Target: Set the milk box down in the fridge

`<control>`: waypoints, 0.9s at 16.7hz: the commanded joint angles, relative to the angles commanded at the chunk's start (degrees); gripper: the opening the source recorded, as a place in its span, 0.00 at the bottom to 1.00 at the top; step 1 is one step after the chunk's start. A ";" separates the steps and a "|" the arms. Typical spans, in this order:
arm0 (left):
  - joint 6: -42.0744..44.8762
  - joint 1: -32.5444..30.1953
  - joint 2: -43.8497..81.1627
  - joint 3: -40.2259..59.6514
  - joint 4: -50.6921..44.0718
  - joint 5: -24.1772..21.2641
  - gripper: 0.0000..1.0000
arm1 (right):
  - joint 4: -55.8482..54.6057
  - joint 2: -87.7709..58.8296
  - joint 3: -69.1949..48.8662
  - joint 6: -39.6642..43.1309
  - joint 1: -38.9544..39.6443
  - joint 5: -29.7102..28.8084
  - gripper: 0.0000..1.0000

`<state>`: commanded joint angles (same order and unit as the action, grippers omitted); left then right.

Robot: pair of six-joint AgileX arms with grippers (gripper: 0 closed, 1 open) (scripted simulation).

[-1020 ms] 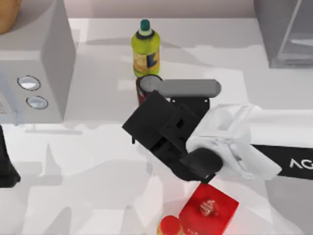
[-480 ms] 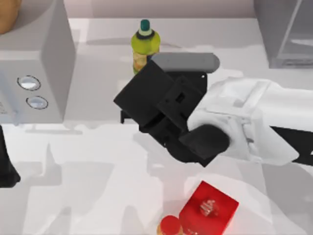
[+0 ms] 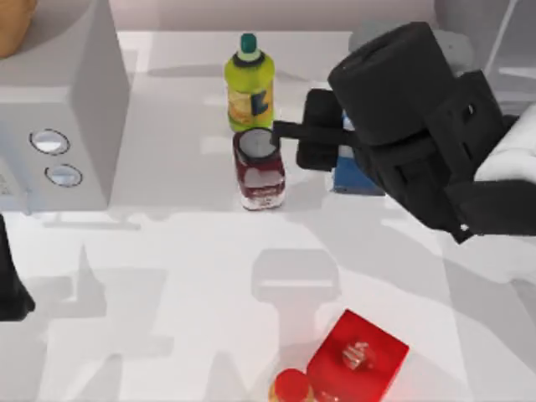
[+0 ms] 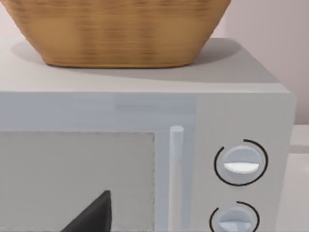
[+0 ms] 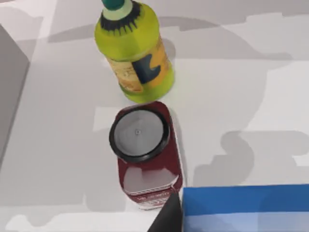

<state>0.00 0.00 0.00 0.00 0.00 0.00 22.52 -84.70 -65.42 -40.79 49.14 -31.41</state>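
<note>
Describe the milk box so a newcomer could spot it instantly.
Start at the yellow-green bottle near the table's far edge, then the dark red jar before it. The milk box sits right of the jar under the right gripper, the sole blue carton.

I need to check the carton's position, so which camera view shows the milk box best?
The right wrist view: the milk box's blue top sits close and unobstructed beside the dark red jar. In the top view the right gripper covers most of the box. The left wrist view faces the microwave.

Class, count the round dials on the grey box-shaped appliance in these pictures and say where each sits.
2, both on the grey box-shaped appliance at the table's left: upper round dial and lower round dial, one directly above the other.
</note>
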 joint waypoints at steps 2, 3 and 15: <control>0.00 0.00 0.00 0.00 0.00 0.00 1.00 | -2.71 7.14 4.80 4.32 -5.11 2.87 0.00; 0.00 0.00 0.00 0.00 0.00 0.00 1.00 | -4.12 10.98 7.18 6.55 -7.50 4.26 0.00; 0.00 0.00 0.00 0.00 0.00 0.00 1.00 | -16.21 72.63 51.96 33.96 -39.04 19.78 0.00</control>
<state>0.00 0.00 0.00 0.00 0.00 0.00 6.31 -12.07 -13.46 -6.83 10.11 -11.63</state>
